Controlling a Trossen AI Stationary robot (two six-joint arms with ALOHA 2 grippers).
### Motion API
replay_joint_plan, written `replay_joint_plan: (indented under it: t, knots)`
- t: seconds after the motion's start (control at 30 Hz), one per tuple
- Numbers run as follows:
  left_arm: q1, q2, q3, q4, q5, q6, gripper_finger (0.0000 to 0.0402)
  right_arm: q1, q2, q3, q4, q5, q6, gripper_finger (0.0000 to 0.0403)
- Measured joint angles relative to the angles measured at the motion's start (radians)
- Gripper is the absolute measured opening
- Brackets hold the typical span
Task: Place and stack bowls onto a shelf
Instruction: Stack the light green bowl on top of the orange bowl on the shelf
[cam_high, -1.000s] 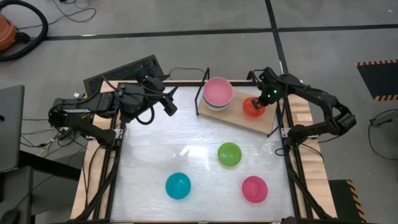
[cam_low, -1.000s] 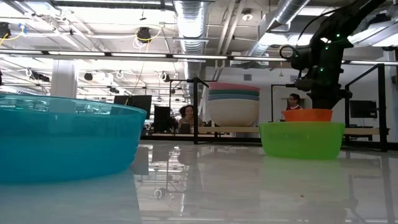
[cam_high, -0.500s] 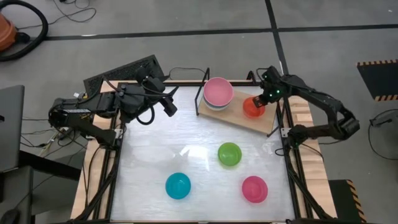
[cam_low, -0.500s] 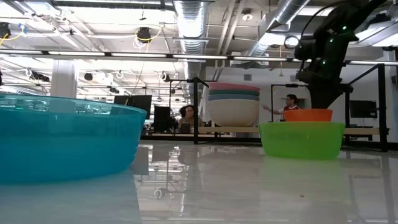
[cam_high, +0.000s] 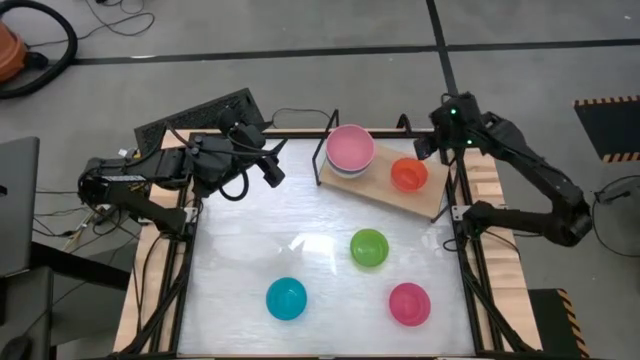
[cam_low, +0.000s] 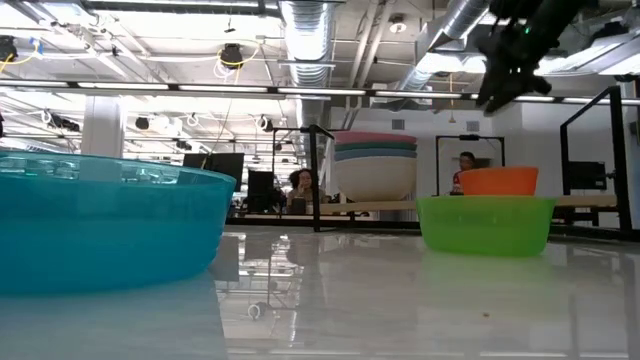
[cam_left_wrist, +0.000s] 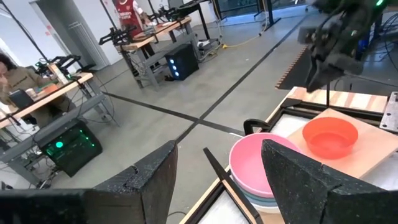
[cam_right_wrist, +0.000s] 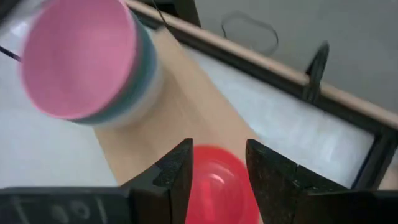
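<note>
On the shelf (cam_high: 432, 200), at the table's far right, an orange-red bowl (cam_high: 408, 174) rests on its base beside a stack of bowls with a pink one on top (cam_high: 351, 149). My right gripper (cam_right_wrist: 217, 168) hangs open above the orange-red bowl (cam_right_wrist: 217, 186) and clear of it, high up in the low view (cam_low: 503, 78). My left gripper (cam_left_wrist: 217, 180) waits open at the table's far left (cam_high: 272, 172), facing the stack (cam_left_wrist: 261, 163). A lime green bowl (cam_high: 369, 247), a bright blue bowl (cam_high: 286, 298) and a pink bowl (cam_high: 409, 303) sit apart on the white tabletop.
Black frame posts stand along the table's edges (cam_high: 462, 215). A dark keyboard (cam_high: 200, 112) lies beyond the far left corner. Bare tabletop lies between the shelf and the three loose bowls (cam_high: 270, 230). People sit in the room beyond (cam_low: 298, 185).
My right gripper has opened and let go of the orange-red bowl, then risen and drawn back toward the table's far right corner. The bowl stays upright on the shelf where it was set.
</note>
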Motion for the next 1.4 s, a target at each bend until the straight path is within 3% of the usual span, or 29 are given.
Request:
replay_joint_plan:
  t: [0.2, 0.37, 0.5, 0.67, 0.83, 0.97, 1.4]
  knots:
    - [0.0, 0.0, 0.0, 0.0, 0.0, 0.0, 0.0222, 0.123, -0.042, 0.076, 0.001, -0.052, -0.034, 0.017]
    - [0.0, 0.0, 0.0, -0.001, 0.0, -0.001, 0.0222, 0.349, -0.037, 0.088, 0.0, -0.099, 0.107, 0.017]
    - [0.0, 0.0, 0.0, -0.001, 0.0, -0.001, 0.0222, 0.576, 0.007, 0.088, -0.005, -0.031, 0.229, 0.017]
    - [0.0, 0.0, 0.0, -0.022, 0.0, -0.01, 0.0222, 0.843, 0.084, 0.088, -0.011, 0.126, 0.376, 0.017]
    - [0.0, 0.0, 0.0, -0.036, 0.001, -0.019, 0.0222, 1.038, 0.195, 0.088, -0.033, 0.288, 0.492, 0.017]
    - [0.0, 0.0, 0.0, -0.04, 0.001, -0.019, 0.0222, 1.108, 0.281, 0.088, -0.111, 0.386, 0.589, 0.017]
    - [0.0, 0.0, -0.001, -0.091, 0.051, -0.049, 0.0222, 1.109, 0.479, 0.052, -0.091, 0.347, 0.611, 0.0176]
